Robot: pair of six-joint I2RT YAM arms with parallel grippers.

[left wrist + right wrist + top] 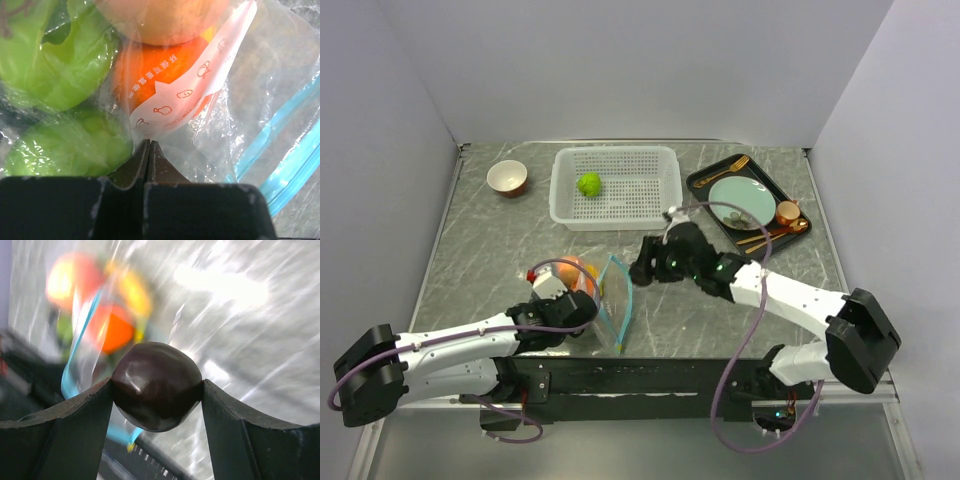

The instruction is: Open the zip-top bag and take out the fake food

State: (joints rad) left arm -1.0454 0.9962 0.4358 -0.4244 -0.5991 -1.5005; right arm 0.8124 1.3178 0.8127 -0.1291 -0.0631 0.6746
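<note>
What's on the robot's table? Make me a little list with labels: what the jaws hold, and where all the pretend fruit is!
left jaws: shut, pinching the zip-top bag
right jaws: shut on a dark brownish piece, outside the bag
inside bag: orange fruit, green fruit, peach
white basket: one green fruit inside
black tray: pale-green plate on it
small bowl: left of the basket

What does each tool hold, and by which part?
Right tool: the dark round fake food, clamped at its sides. Left tool: the zip-top bag, pinched at its clear film.
</note>
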